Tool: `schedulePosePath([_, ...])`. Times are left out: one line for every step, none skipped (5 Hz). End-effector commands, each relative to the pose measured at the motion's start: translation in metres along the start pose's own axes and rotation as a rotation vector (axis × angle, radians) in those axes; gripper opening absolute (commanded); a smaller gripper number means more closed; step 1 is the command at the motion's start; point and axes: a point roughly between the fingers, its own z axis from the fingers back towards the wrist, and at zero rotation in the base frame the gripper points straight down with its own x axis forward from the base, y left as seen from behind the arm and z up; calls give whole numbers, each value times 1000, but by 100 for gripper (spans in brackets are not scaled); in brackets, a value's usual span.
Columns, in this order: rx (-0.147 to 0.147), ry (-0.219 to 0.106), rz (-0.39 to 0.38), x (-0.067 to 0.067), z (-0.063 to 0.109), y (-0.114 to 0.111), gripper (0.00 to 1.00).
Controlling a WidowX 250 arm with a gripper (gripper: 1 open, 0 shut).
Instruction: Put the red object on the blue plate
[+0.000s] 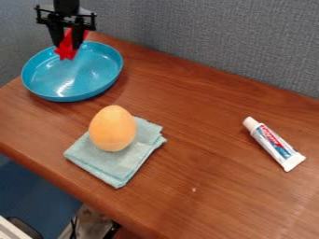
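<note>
Gripper (67, 41) points down over far side of blue plate (50, 86), jaws closed on red object (67, 44), held upright. Orange egg (112, 128) sits on teal cloth (140, 151) mid-table; toothpaste tube (273, 143) lies well right.

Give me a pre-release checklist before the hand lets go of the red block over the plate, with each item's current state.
1. Red object held in the hand: ok, it hangs between the fingers.
2. Hand over the blue plate: ok, it is above the plate's back part, near the far rim.
3. Landing area inside the plate free: ok, nothing lies in it.
4. Red object low enough for a gentle drop: cannot tell, a single view does not show the gap to the plate.
5. Other items out of the way: ok, the orange egg on the cloth and the toothpaste tube lie apart from the plate.
</note>
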Motion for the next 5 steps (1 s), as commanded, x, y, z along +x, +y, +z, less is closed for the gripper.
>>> schedulePosePath([3, -53, 43, 7, 18, 16, 0])
schedulePosePath([-5, -45, 55, 9, 17, 17, 0])
schedulePosePath([-7, -31, 58, 9, 14, 16, 0])
schedulePosePath([-8, -24, 58, 10, 13, 15, 0])
schedulePosePath([-9, -17, 62, 10, 12, 14, 0])
